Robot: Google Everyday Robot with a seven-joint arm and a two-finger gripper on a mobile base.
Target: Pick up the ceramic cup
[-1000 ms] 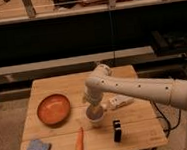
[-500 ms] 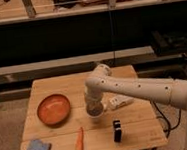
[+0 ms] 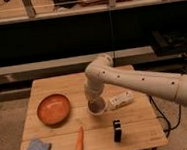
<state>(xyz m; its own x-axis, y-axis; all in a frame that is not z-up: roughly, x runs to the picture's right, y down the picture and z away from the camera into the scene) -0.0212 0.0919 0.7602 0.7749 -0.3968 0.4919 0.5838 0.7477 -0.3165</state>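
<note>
Claw (image 3: 94, 102) at round glossy ceramic cup (image 3: 97, 107) above wood table (image 3: 53, 86); cup is gripped.

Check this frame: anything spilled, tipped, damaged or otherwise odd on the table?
Nothing stands out. The ceramic cup hangs from the gripper above the table; the orange plate, carrot, sponge, power strip and black object lie undisturbed.

White end effector (image 3: 94, 102) over white ceramic cup (image 3: 97, 107).
</note>
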